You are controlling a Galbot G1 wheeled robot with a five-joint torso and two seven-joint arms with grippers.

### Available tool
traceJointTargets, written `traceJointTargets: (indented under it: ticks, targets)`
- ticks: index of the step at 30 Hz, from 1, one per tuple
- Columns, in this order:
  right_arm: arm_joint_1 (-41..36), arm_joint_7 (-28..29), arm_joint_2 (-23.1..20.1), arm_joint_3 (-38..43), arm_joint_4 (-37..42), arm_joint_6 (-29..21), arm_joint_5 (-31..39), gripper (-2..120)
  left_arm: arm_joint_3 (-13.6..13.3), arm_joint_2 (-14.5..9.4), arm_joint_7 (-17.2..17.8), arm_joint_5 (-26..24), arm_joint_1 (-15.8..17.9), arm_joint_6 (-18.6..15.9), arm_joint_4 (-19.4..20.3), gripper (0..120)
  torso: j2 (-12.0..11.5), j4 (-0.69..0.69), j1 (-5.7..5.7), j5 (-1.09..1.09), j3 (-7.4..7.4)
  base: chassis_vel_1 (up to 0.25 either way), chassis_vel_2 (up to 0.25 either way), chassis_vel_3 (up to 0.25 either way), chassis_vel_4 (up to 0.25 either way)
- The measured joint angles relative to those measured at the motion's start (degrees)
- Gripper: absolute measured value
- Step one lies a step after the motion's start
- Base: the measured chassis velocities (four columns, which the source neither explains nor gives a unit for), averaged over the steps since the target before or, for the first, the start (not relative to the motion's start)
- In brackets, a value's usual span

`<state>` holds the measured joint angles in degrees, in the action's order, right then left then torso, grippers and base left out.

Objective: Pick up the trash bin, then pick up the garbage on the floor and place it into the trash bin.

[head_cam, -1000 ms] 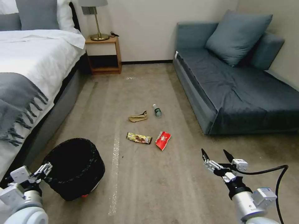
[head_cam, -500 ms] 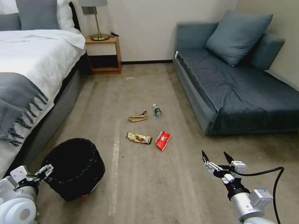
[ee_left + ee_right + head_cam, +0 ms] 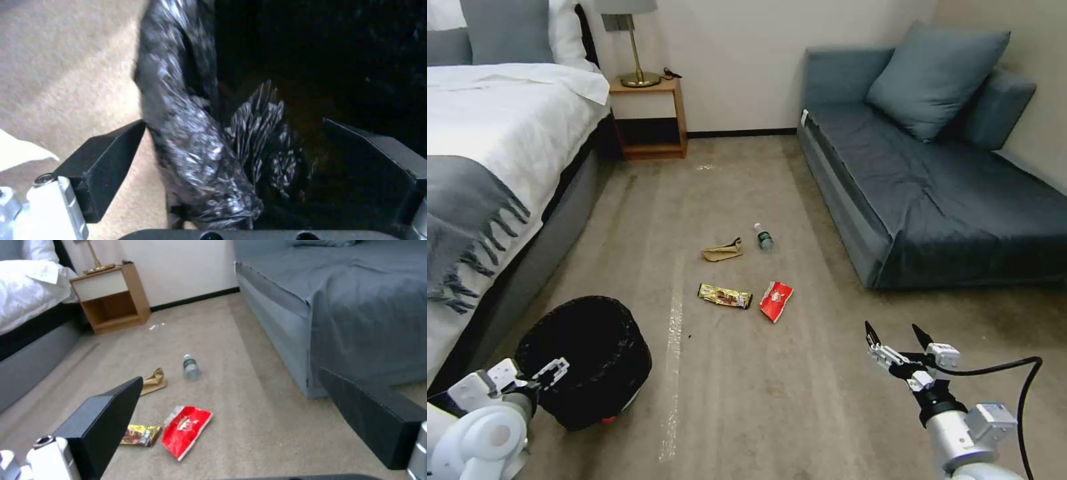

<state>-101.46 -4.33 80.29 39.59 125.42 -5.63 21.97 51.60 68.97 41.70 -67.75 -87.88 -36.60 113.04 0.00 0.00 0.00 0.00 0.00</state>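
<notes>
Step in hand: bin pickup. Trash bin (image 3: pixel 587 360), covered w/ black bag liner, stands on carpet beside the bed (image 3: pixel 487 167), near robot's left. Left tool (image 3: pixel 249 173) is at the bin's near rim, spread, rim and bunched liner (image 3: pixel 191 140) between the two pads: one pad outside over carpet, one inside the bin. Not yet pinching.

Next move, judged: close on rim + liner, then lift; liner looks slippery, so grip should include the rim.

Right tool (image 3: pixel 899 343) hovers spread, over open carpet, well apart from garbage.

Garbage on floor mid-room: gold-brown wrapper (image 3: pixel 724 295), red-white wrapper (image 3: pixel 776 300), tan paper scrap (image 3: pixel 722 251), small bottle (image 3: pixel 764 238).
</notes>
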Motion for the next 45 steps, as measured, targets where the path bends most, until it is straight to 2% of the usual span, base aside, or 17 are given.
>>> traceJointTargets:
  ticks: [3, 6, 7, 11, 12, 15, 17, 19, 20, 22, 26, 28, 32, 39, 42, 44, 45]
  targets:
    - [0.18, 0.13, -0.01, -0.09, -0.07, -0.16, 0.20, 100, -0.58, 0.00, 0.56, -0.86, 0.98, -0.39, -1.21, 96, 0.00, 0.00, 0.00, 0.00, 0.00, 0.000, 0.000, 0.000, 0.000]
    - [0.34, 0.30, -0.03, -0.18, -0.17, -0.35, 0.70, 100, -1.12, 0.05, 1.04, -1.65, 2.21, -0.61, -2.72, 84, 0.00, 0.01, 0.00, 0.07, 0.00, 0.000, 0.000, 0.000, 0.000]
    - [0.34, 0.30, -0.03, -0.18, -0.17, -0.35, 0.70, 100, -1.12, 0.05, 1.04, -1.65, 2.21, -0.61, -2.72, 84, 0.00, 0.01, 0.00, 0.07, 0.00, 0.000, 0.000, 0.000, 0.000]
    - [0.26, 0.36, -0.10, -0.23, -0.16, -0.48, 1.32, 100, -1.57, 0.15, 1.21, -1.62, 3.21, -0.57, -3.90, 66, 0.01, 0.04, 0.00, 0.12, -0.02, 0.000, 0.000, 0.000, 0.000]
    - [0.26, 0.36, -0.10, -0.23, -0.16, -0.48, 1.32, 100, -1.57, 0.15, 1.21, -1.62, 3.21, -0.57, -3.90, 66, 0.01, 0.04, 0.00, 0.12, -0.02, 0.000, 0.000, 0.000, 0.000]
    - [0.17, 0.38, -0.09, -0.25, 0.02, -0.52, 1.53, 100, -1.69, 0.13, 1.23, -1.60, 3.43, -0.32, -4.31, 51, 0.01, 0.05, 0.00, 0.06, -0.02, 0.000, 0.000, 0.000, 0.000]
    - [0.09, 0.38, -0.06, -0.26, 0.16, -0.54, 1.54, 100, -1.70, 0.13, 1.23, -1.59, 3.46, -0.25, -4.33, 47, 0.01, 0.05, -0.01, 0.04, -0.01, 0.000, 0.000, 0.000, 0.000]
    - [-0.08, 0.39, -0.01, -0.27, 0.37, -0.58, 1.55, 100, -1.65, 0.16, 1.24, -1.71, 3.36, -0.18, -4.10, 38, 0.00, 0.04, 0.00, 0.01, -0.01, 0.000, 0.000, 0.000, 0.000]
    - [-0.08, 0.39, -0.01, -0.27, 0.37, -0.58, 1.55, 100, -1.65, 0.16, 1.24, -1.71, 3.36, -0.18, -4.10, 38, 0.00, 0.04, 0.00, 0.01, -0.01, 0.000, 0.000, 0.000, 0.000]
    - [-0.49, 0.40, 0.09, -0.29, 0.69, -0.60, 1.54, 100, -1.65, 0.55, 1.08, -1.90, 2.63, 0.06, -2.33, 26, 0.00, -0.04, 0.00, -0.13, 0.00, 0.000, 0.000, 0.000, 0.000]
    - [-0.78, 0.34, 0.21, -0.29, 0.85, -0.50, 1.42, 100, -1.71, 0.72, 0.90, -1.72, 2.35, 0.46, -1.02, 16, -0.01, -0.06, 0.00, -0.08, 0.01, 0.000, 0.000, 0.000, 0.000]
    - [-1.23, 0.31, 0.52, -0.39, 1.21, -0.29, 1.16, 100, -1.87, 0.93, 0.69, -0.81, 1.96, 1.03, 0.07, 5, -0.01, -0.01, 0.00, -0.07, 0.01, 0.000, 0.000, 0.000, 0.000]
    - [-1.80, 0.27, 0.85, -0.43, 1.61, 0.12, 0.96, 100, -2.45, 1.36, 0.00, 1.15, 0.95, 1.92, 1.83, 3, -0.01, -0.01, 0.00, -0.05, 0.01, 0.000, 0.000, 0.000, 0.000]
    - [-3.25, 0.22, 1.08, -0.26, 2.83, 1.70, 1.66, 100, -3.94, 3.09, -0.25, 6.48, -1.51, 4.41, 7.59, 3, -0.01, -0.01, 0.00, 0.00, 0.00, 0.000, 0.000, 0.000, 0.000]
    - [-3.68, 0.01, 1.15, -0.31, 3.46, 2.70, 3.09, 100, -4.22, 3.78, -0.17, 9.69, -2.94, 5.65, 10.05, 3, -0.01, 0.00, 0.00, 0.00, 0.00, 0.000, 0.000, 0.000, 0.000]
    - [-4.07, -0.14, 1.40, -0.66, 4.35, 2.98, 5.24, 100, -4.68, 4.71, -0.06, 14.19, -4.55, 7.63, 12.58, 3, -0.01, 0.00, 0.00, 0.01, 0.00, 0.000, 0.000, 0.000, 0.000]
    - [-4.07, -0.14, 1.40, -0.66, 4.35, 2.98, 5.24, 100, -4.68, 4.71, -0.06, 14.19, -4.55, 7.63, 12.58, 3, -0.01, 0.00, 0.00, 0.01, 0.00, 0.000, 0.000, 0.000, 0.000]
